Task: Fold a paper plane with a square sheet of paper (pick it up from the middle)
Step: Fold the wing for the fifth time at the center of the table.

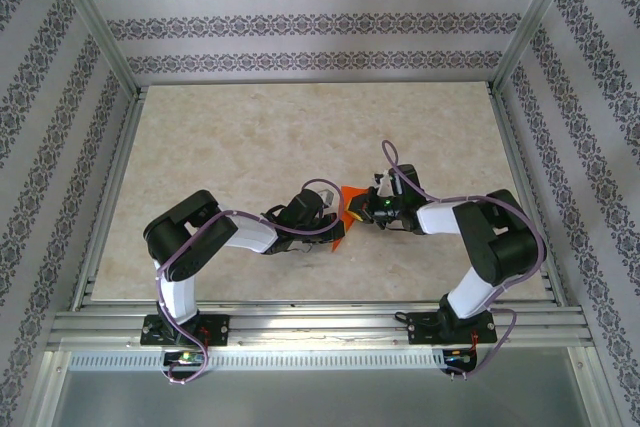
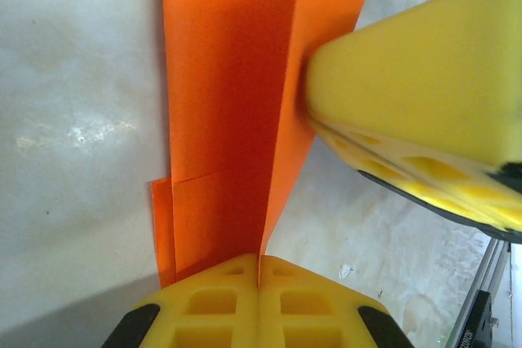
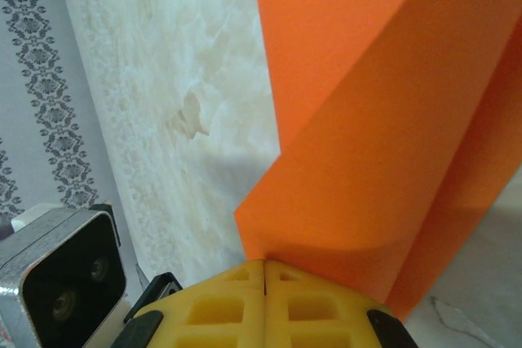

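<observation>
The square sheet of paper point(image 1: 347, 203) is bright orange, folded into layers along a long crease, and hangs between the two grippers at the table's near middle. My left gripper point(image 1: 333, 219) is shut on its near edge; in the left wrist view the paper point(image 2: 220, 120) runs straight into the closed left gripper point(image 2: 259, 263). My right gripper point(image 1: 362, 209) is shut and only presses on the opposite side; in the right wrist view a folded corner of the paper point(image 3: 383, 120) lies against the tips of the closed right gripper point(image 3: 266, 266). The right gripper's yellow fingers point(image 2: 408, 71) press against the sheet. Whether this folded shape is the paper plane I cannot tell.
The marbled beige table point(image 1: 250, 137) is walled by patterned panels on three sides. Aluminium rails point(image 1: 320, 327) run along the near edge by the arm bases. A grey camera box point(image 3: 57, 279) sits close at the lower left of the right wrist view. A white mark point(image 3: 192, 116) is on the tabletop.
</observation>
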Motion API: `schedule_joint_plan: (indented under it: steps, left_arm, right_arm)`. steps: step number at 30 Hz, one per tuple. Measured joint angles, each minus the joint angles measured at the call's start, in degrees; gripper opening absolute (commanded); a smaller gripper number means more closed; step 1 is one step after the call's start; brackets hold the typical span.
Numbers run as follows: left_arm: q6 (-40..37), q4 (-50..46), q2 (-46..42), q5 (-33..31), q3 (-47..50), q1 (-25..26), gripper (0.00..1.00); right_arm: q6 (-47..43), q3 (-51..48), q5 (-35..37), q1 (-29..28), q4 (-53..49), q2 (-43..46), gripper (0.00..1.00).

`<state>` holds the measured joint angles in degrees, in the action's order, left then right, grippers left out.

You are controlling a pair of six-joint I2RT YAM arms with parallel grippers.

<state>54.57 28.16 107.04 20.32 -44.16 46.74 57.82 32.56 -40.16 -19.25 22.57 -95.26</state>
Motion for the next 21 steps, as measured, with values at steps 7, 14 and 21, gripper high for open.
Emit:
schedule_joint_plan:
  steps: [7, 14, 21]
  left_arm:
    - [-0.02, -0.09, 0.0, 0.37, -0.02, 0.0, 0.0]
    - [-0.07, -0.22, 0.0, 1.27, 0.0, -0.33, 0.04]
    - [-0.55, -0.02, 0.0, 2.93, 0.0, -0.61, 0.15]
  right_arm:
    - [0.07, 0.61, -0.44, 0.15, 1.68, -3.8, 0.02]
    - [0.04, 0.61, -0.76, 0.76, 2.1, -4.74, 0.02]
    - [0.0, 0.61, -1.88, 0.87, 3.91, -6.27, 0.0]
